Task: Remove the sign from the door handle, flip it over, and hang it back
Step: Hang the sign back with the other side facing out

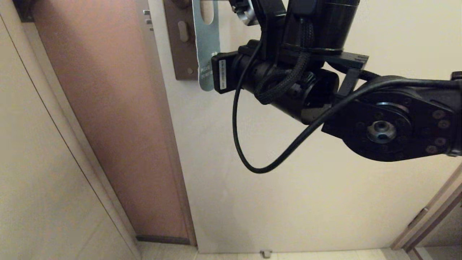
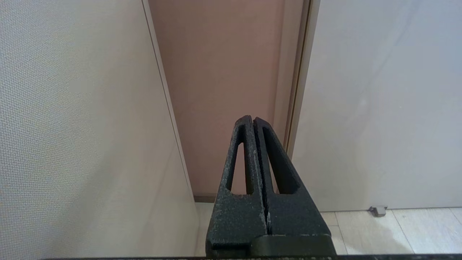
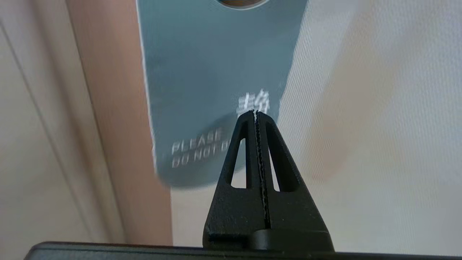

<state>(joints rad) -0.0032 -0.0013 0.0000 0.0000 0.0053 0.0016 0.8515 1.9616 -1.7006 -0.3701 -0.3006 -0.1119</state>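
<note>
The sign [image 1: 206, 50] hangs flat against the door at the top of the head view, teal-blue face outward, its oval hole up at the frame edge. The handle's brown backplate [image 1: 180, 54] with its keyhole slot is just to its left; the lever bar is cut off above the frame. In the right wrist view the sign [image 3: 213, 72] shows "PLEASE DO NOT", slightly blurred. My right gripper [image 3: 256, 112] is shut with nothing between the jaws, its tips in front of the sign's lower right part. My left gripper [image 2: 253, 119] is shut and empty, low down, pointing at the door edge.
My right arm [image 1: 379, 122] and its black cable [image 1: 238, 144] fill the upper right of the head view. The cream door [image 1: 288, 202] stands ajar beside a pinkish-brown wall strip [image 1: 108, 108]. Small silver latch bolts [image 1: 147, 18] sit on the door edge. A door stop [image 1: 265, 253] is on the floor.
</note>
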